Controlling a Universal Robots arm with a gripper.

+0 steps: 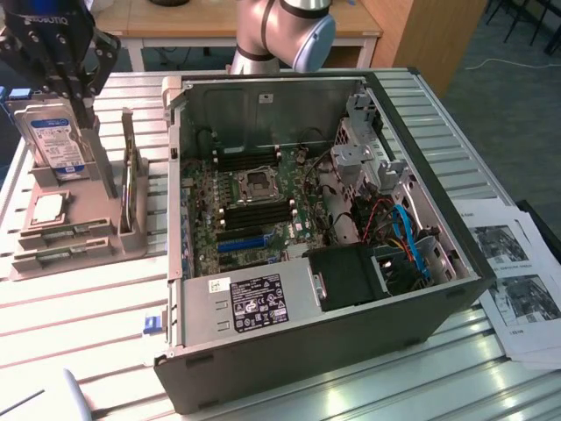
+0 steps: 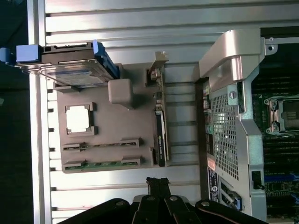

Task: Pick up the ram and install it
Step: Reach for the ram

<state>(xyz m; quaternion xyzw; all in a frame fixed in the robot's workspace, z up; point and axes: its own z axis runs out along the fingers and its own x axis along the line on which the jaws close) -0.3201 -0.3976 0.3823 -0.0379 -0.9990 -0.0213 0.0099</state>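
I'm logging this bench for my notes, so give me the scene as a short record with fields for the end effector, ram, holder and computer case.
end effector: shut, empty, near the holder
ram: lying in a holder slot, untouched
holder: grey, also carries a hard drive and a processor
computer case: open, motherboard exposed, beside the holder
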